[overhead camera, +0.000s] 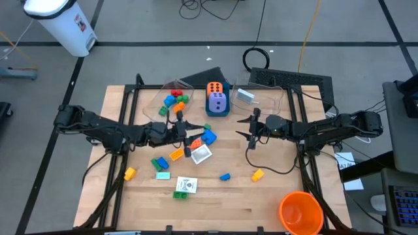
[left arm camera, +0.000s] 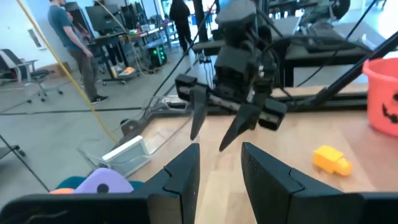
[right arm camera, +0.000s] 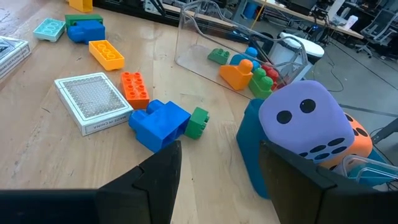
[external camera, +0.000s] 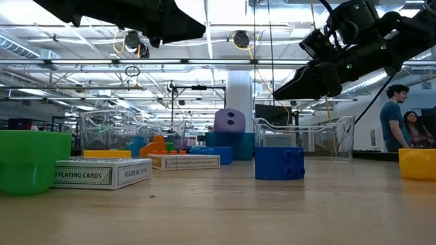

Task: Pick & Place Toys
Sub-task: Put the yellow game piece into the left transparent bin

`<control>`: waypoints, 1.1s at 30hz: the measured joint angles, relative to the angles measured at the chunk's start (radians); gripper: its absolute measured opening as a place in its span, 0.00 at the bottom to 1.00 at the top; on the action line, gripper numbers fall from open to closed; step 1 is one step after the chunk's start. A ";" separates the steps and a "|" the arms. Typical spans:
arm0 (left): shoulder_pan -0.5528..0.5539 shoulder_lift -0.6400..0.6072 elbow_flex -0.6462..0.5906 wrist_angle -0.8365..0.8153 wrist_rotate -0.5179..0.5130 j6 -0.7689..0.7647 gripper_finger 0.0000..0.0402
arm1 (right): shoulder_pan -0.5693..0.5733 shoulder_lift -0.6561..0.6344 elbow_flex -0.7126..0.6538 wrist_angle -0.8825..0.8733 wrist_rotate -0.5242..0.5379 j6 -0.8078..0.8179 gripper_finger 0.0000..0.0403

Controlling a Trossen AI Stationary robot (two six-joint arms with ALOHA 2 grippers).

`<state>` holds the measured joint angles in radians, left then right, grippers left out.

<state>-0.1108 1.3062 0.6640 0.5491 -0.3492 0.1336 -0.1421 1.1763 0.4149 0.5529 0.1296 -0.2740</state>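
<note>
Green plastic brick (external camera: 27,162) lies nearest; beyond it, left hand (overhead camera: 185,130) and right hand (overhead camera: 249,128) hover open, empty.

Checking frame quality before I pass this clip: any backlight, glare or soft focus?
Low view: bright ceiling lights silhouette both arms; near green brick soft. Right wrist view: own fingers blurred, purple die sharp. High view: evenly lit.

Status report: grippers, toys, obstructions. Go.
Left gripper open, empty, above the brick cluster mid-table. Right gripper open, empty, hovering right of the purple die. Toys scattered; some bricks in the clear tub. Nothing blocking.
</note>
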 joint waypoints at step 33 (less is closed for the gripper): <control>0.000 0.000 0.000 0.034 0.008 -0.013 0.30 | 0.000 0.000 -0.001 0.058 0.000 -0.142 0.52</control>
<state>-0.1108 1.3064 0.6640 0.5835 -0.3408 0.1209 -0.1425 1.1763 0.4141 0.6104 0.1298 -0.4157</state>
